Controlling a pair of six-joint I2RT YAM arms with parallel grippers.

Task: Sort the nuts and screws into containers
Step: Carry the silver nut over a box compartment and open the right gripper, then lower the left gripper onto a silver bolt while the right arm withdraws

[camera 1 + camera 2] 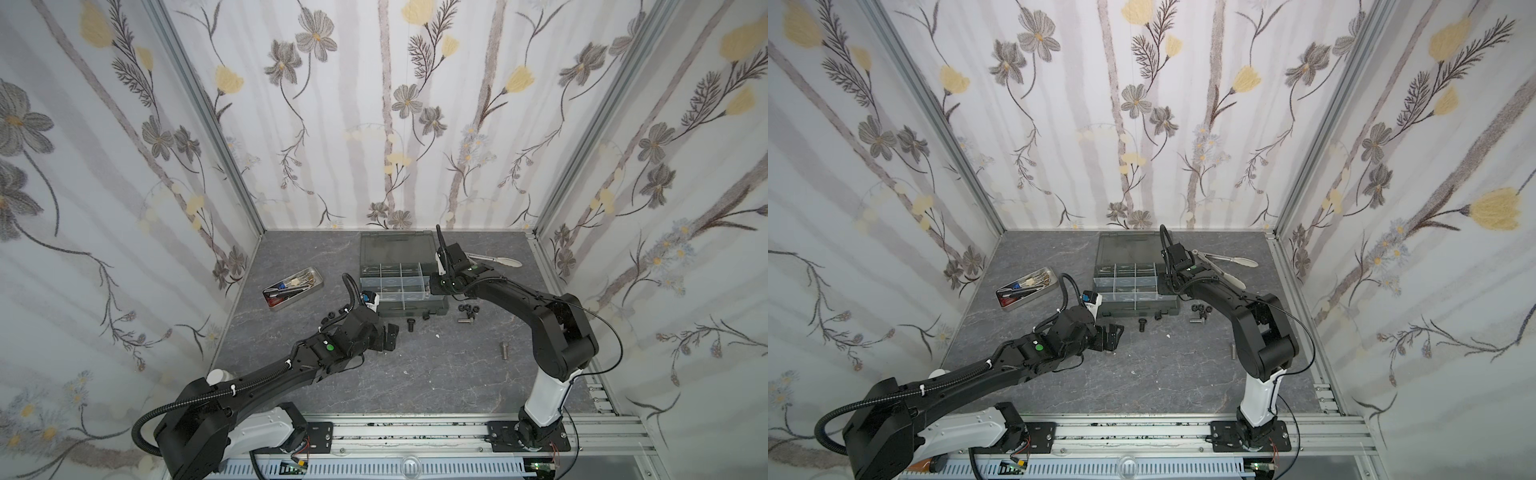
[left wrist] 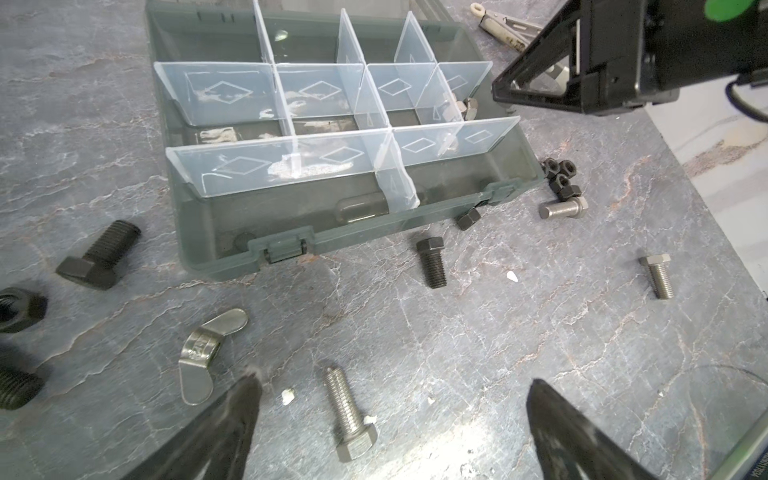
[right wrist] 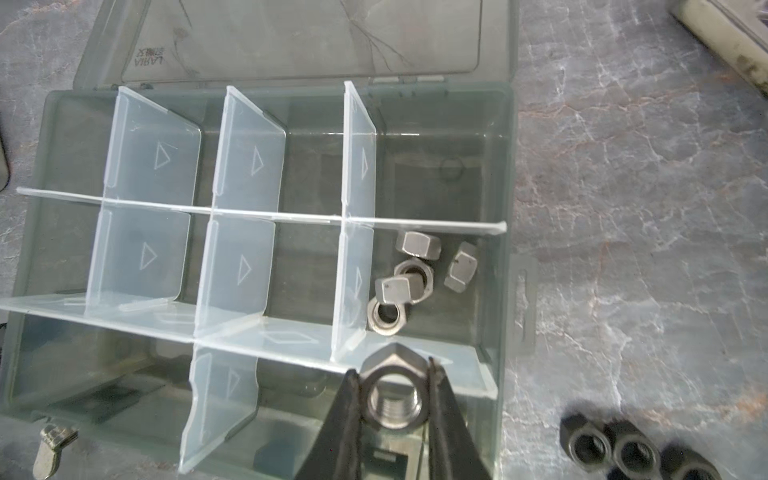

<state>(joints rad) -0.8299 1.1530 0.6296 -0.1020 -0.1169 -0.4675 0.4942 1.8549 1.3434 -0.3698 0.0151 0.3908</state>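
Observation:
The dark grey-green organizer box (image 1: 415, 311) (image 3: 505, 199) lies open, its containers split by translucent dividers. My right gripper (image 3: 392, 366) (image 1: 439, 283) hovers over the box's right end, shut on a silver hex nut (image 3: 394, 358). Several silver nuts (image 3: 411, 274) lie in the compartment just beyond it. My left gripper (image 2: 394, 381) (image 1: 388, 336) is open low over the table in front of the box, and a silver screw (image 2: 347, 411) lies between its fingers untouched. A silver wing nut (image 2: 203, 353) lies beside one finger.
Loose on the table are a black screw (image 2: 432, 264), two silver screws (image 2: 656, 276) (image 2: 565, 208), a cluster of black nuts (image 2: 559, 178) and another black screw (image 2: 99, 255). A metal tray of tools (image 1: 293, 286) stands at the left and tongs (image 1: 494, 259) lie at the back right.

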